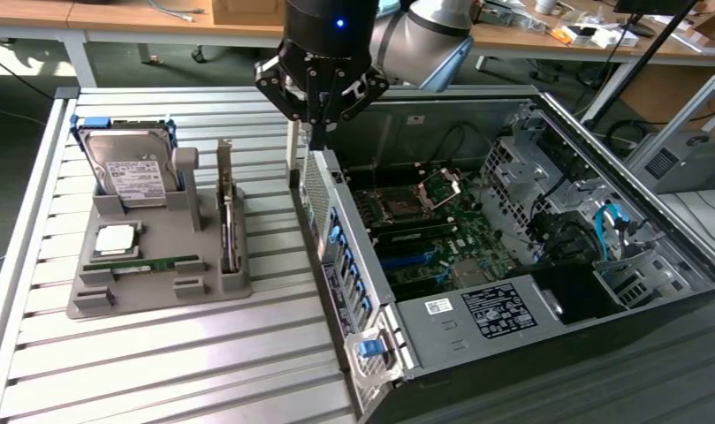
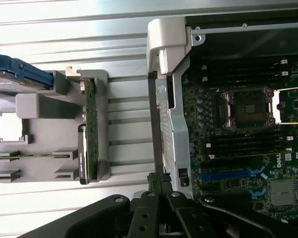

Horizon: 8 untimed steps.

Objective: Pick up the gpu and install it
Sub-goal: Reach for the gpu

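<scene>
Nearby, gpu [image 1: 226, 212] apart from claw [image 1: 317, 134].

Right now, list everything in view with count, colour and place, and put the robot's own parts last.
gpu: one, green and dark, standing on edge in the holder's slot nearest the case
hard drive: one, silver with a white label and blue frame, upright at the holder's far end
processor chip: one, silver, flat in the holder
memory stick: one, green, lying in the holder
holder: one, grey, on the table
computer case: one, silver, side open, exterior view's right
motherboard: one, dark green, inside the case
table: one, slatted silver
arm: one, grey
pincer: one, black, shut, empty, above the case wall nearest the holder
</scene>
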{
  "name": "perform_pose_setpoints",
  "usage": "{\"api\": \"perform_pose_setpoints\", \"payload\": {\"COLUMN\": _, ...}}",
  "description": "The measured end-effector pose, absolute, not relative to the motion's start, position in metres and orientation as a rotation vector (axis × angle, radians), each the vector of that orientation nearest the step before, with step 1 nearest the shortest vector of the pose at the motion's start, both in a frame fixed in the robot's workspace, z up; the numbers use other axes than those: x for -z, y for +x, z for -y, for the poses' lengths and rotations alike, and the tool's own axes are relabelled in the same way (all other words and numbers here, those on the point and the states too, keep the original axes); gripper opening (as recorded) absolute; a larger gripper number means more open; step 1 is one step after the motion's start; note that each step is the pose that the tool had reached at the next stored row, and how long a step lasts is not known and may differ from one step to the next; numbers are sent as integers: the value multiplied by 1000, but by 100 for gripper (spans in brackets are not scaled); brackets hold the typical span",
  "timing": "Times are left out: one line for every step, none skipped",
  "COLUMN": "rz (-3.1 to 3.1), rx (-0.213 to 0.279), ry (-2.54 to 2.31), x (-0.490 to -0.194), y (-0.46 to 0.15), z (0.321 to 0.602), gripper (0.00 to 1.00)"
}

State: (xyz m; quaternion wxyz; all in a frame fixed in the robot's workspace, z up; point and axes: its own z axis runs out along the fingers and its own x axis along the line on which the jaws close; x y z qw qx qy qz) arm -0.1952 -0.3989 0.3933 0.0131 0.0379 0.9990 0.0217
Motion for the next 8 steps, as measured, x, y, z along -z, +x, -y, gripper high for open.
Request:
{"api": "perform_pose_setpoints", "payload": {"rz": -3112, "rx": -68, "ry": 118, "x": -393, "y": -195, "z": 399, "gripper": 10}}
{"api": "perform_pose_setpoints", "payload": {"rz": -3112, "rx": -68, "ry": 118, "x": -393, "y": -196, "z": 399, "gripper": 10}}
{"api": "perform_pose_setpoints", "payload": {"rz": -3112, "rx": -68, "ry": 118, "x": -393, "y": -196, "z": 399, "gripper": 10}}
{"api": "perform_pose_setpoints", "payload": {"rz": -3112, "rx": -68, "ry": 118, "x": -393, "y": -196, "z": 399, "gripper": 10}}
{"api": "perform_pose_setpoints", "payload": {"rz": -3112, "rx": -68, "ry": 118, "x": -393, "y": -197, "z": 399, "gripper": 10}}
{"api": "perform_pose_setpoints", "payload": {"rz": -3112, "rx": -68, "ry": 118, "x": -393, "y": -197, "z": 399, "gripper": 10}}
{"api": "perform_pose_setpoints", "payload": {"rz": -3112, "rx": -68, "ry": 118, "x": -393, "y": -197, "z": 399, "gripper": 10}}
{"api": "perform_pose_setpoints", "payload": {"rz": -3112, "rx": -68, "ry": 118, "x": -393, "y": -198, "z": 399, "gripper": 10}}
